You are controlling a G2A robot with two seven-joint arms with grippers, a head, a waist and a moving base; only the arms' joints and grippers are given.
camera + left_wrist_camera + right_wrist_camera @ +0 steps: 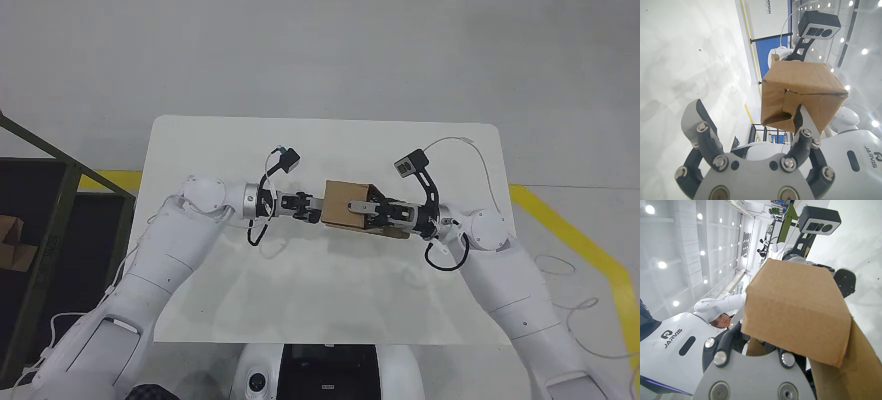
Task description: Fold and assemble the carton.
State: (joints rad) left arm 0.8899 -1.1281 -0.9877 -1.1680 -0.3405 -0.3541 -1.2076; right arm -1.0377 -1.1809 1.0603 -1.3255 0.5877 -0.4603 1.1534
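Two arms are meeting at the carton (pixel 802 79), held in the air over mid-table. The left gripper (pixel 749 108) is spreading its fingers wide, one tip touching the end flaps. The right gripper (pixel 368 209) is seemingly pinching the opposite wall. Pushing harder risks buckling the flaps or knocking the carton loose. The table (pixel 300 290) edges are lying well apart, leaving room all round.

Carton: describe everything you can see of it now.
The carton is a brown corrugated-cardboard box, squared up, held above the table between both arms. Its end facing the open left gripper has flaps folded in with gaps; one finger touches a flap. The right gripper grips the other end.
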